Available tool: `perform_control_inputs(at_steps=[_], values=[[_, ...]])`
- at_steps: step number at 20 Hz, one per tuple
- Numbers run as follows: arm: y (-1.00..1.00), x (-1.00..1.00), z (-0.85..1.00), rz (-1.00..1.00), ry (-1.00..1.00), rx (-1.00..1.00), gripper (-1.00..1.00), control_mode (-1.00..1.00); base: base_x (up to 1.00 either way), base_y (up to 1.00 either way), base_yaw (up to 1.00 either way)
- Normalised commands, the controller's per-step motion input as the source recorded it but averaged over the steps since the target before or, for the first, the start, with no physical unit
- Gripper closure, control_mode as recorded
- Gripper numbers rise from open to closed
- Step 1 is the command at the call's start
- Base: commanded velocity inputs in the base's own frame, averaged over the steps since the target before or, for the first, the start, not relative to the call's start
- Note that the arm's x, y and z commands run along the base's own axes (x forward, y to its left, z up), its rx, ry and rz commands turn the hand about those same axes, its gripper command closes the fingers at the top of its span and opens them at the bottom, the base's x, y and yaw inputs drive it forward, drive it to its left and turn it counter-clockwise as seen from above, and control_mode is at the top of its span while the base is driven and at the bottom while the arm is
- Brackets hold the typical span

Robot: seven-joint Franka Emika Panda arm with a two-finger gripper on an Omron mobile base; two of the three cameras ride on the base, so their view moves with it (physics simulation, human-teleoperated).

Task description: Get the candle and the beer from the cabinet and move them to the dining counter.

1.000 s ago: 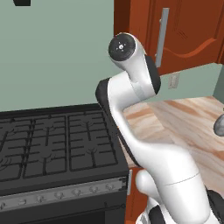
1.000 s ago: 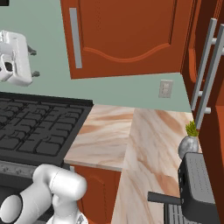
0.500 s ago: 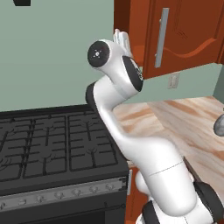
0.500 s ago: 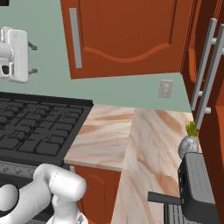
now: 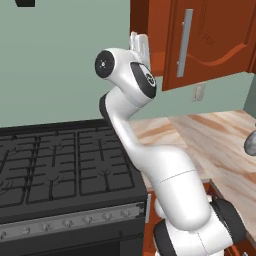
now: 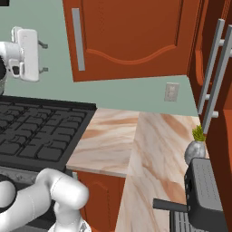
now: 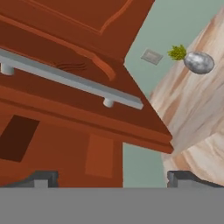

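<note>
Cabinet (image 6: 136, 36) fills upper frame, door open, but candle and beer presumably inside unseen; stiff grey bar handle (image 7: 70, 78) upper left in hand view looks the spot to grab, gripper (image 7: 113, 177) wide open, empty, bottom edge.

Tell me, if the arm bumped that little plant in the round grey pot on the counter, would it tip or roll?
The plant sits in a rounded, almost ball-shaped pot, so a sideways bump would probably rock it, and it might roll once over. The marble-look counter seems smooth, so it could also slide. The pot looks stone-like, likely heavy for its size, which may steady it somewhat.
</note>
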Motion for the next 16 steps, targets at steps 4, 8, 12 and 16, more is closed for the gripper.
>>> perform_control_inputs(at_steps=[4, 8, 12, 16], values=[[0.0, 0.26, -0.02, -0.1, -0.14, 0.13, -1.0, -1.0, 0.0, 0.0, 0.0], [0.0, 0.31, -0.3, -0.11, -0.12, 0.2, -1.0, -1.0, 0.0, 0.0, 0.0], [-0.03, 0.47, -0.37, -0.12, -0.12, 0.17, -1.0, -1.0, 0.0, 0.0, 0.0], [-0.01, 0.53, -0.32, -0.09, -0.14, 0.16, -1.0, -1.0, 0.0, 0.0, 0.0]])
